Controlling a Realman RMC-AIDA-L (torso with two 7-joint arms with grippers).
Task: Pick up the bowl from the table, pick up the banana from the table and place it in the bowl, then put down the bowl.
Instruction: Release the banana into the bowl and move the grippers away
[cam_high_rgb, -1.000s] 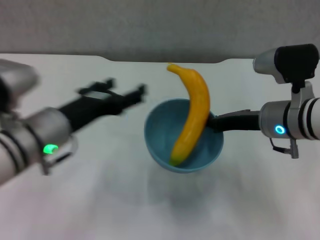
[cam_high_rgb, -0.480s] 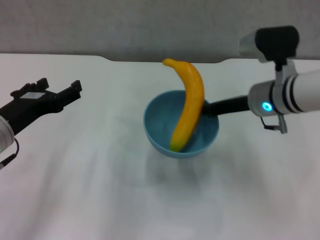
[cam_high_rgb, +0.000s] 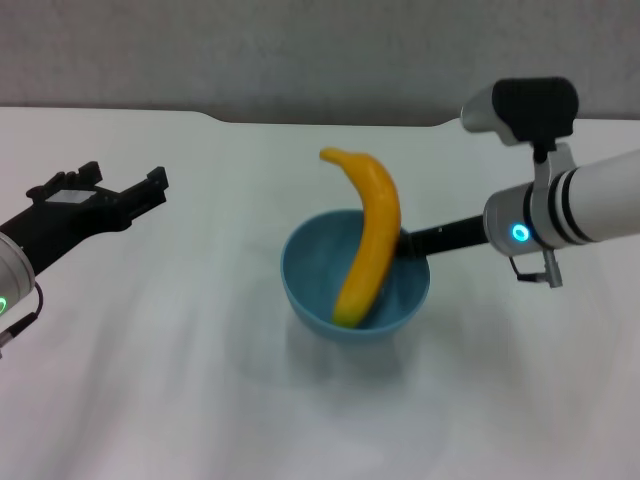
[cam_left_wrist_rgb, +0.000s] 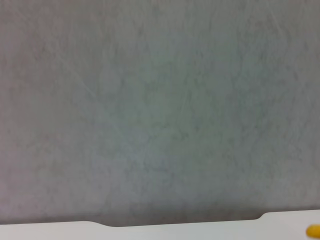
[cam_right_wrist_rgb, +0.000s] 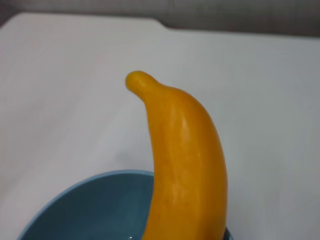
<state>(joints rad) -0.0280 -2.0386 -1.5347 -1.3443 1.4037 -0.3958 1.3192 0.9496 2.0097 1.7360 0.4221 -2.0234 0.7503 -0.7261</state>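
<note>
The light-blue bowl (cam_high_rgb: 315, 285) is in the middle of the white table (cam_high_rgb: 200, 400), a faint shadow under it. The yellow banana (cam_high_rgb: 368, 240) stands tilted in it, its lower end on the bowl's bottom and its stem end sticking up over the far rim. My right gripper (cam_high_rgb: 415, 241) is shut on the bowl's right rim, partly hidden behind the banana. The right wrist view shows the banana (cam_right_wrist_rgb: 185, 150) close up above the bowl's rim (cam_right_wrist_rgb: 90, 210). My left gripper (cam_high_rgb: 125, 180) is open and empty, far to the left of the bowl.
The table's far edge with its shallow notch (cam_high_rgb: 330, 122) runs behind the bowl, with a grey wall (cam_left_wrist_rgb: 160, 100) beyond. In the left wrist view only the wall, the table edge and a bit of the banana (cam_left_wrist_rgb: 313, 230) show.
My left gripper drew back from the bowl to the far left and now holds still. The bowl with the banana has sunk slightly lower and nearer, carried by the right gripper.
</note>
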